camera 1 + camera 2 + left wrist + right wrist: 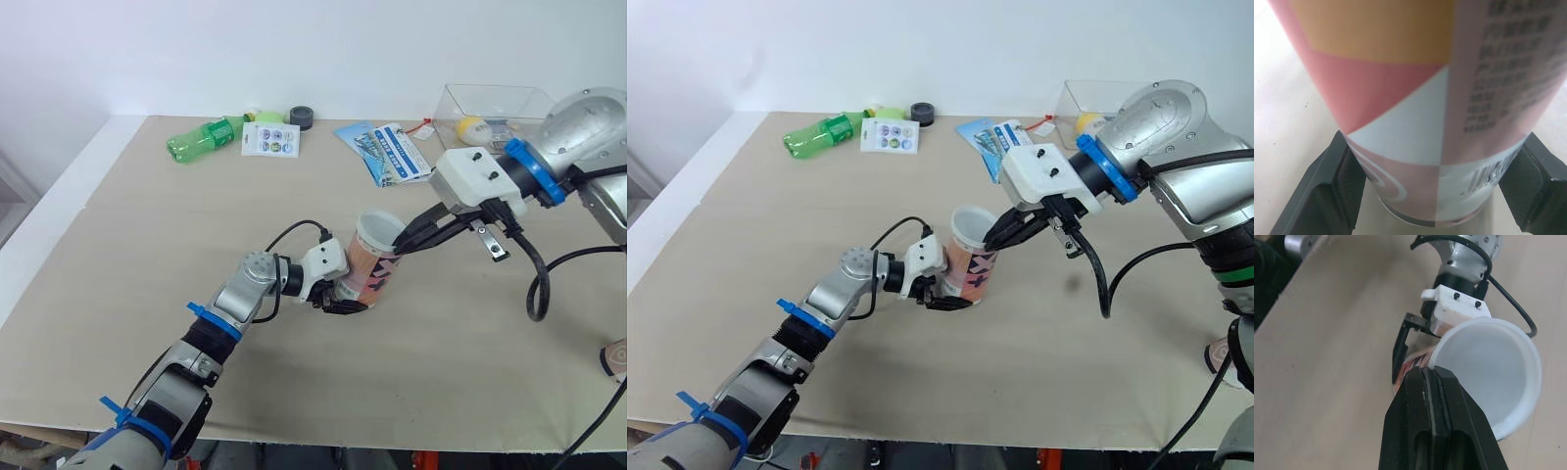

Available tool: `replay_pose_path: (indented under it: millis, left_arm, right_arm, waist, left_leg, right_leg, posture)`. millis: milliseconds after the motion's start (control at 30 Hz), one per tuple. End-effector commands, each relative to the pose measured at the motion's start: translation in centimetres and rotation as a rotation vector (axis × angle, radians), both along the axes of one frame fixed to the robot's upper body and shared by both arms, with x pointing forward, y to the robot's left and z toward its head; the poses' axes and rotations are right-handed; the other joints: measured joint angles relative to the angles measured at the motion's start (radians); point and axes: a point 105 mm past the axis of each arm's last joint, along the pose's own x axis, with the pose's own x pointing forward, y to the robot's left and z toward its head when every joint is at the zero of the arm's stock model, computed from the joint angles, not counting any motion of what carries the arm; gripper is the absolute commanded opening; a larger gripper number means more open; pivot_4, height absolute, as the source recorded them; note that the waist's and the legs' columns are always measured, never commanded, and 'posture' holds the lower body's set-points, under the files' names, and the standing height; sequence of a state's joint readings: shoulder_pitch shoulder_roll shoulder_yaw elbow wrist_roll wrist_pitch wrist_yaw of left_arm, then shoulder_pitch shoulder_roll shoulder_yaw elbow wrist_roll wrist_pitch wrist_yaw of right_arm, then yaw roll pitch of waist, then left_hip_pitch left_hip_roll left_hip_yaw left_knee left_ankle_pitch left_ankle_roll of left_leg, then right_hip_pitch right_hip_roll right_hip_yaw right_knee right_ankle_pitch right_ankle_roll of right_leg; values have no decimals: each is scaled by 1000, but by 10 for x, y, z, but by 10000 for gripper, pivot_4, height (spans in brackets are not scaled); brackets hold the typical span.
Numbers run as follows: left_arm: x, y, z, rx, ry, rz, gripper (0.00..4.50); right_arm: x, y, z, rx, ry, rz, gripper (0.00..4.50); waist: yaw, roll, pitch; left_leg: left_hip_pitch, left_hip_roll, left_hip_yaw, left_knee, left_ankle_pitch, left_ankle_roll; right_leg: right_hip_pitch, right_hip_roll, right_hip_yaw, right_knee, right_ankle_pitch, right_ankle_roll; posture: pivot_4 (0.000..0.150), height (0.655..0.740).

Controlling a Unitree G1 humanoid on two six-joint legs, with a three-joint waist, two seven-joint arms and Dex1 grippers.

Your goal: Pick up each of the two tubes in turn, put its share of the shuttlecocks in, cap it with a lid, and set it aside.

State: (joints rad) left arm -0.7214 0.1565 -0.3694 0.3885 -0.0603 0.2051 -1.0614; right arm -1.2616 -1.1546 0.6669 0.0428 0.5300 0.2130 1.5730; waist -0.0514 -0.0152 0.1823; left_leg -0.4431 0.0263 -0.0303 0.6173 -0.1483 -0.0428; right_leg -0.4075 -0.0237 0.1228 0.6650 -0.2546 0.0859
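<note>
One of the two tubes in sight stands open-mouthed mid-desk (147,245), leaning slightly, its base clamped by the left end effector (341,302). The right end effector (404,241), fingers pressed together and holding nothing, sits at the rim. Loading well likely calls for a steady tube and a centred drop. Beyond lie one green bottle (201,137) and one clear box (451,103).

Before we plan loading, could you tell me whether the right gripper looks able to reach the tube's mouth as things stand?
Probably yes: the tube is uncapped, held by the left gripper, and the right gripper is at its rim.
</note>
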Motion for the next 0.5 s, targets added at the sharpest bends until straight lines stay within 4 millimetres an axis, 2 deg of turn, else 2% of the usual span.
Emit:
replay_pose_path:
  millis: [33,500]
  left_arm:
    - [-3,-1,5,-27,-14,-5,34312]
    - [-5,-3,3,-18,-9,-12,34312]
  right_arm:
    - [-6,0,15,-25,-31,40,661]
    - [-7,-1,6,-92,15,45,661]
  waist:
    - [0,0,0]
    - [1,0,0]
  left_leg:
    - [0,0,0,0,0,0]
    - [0,0,0,0,0,0]
  right_leg:
    - [0,0,0,0,0,0]
    - [0,0,-1,0,0,-1]
  posture:
    - [1500,7400]
    - [1500,7400]
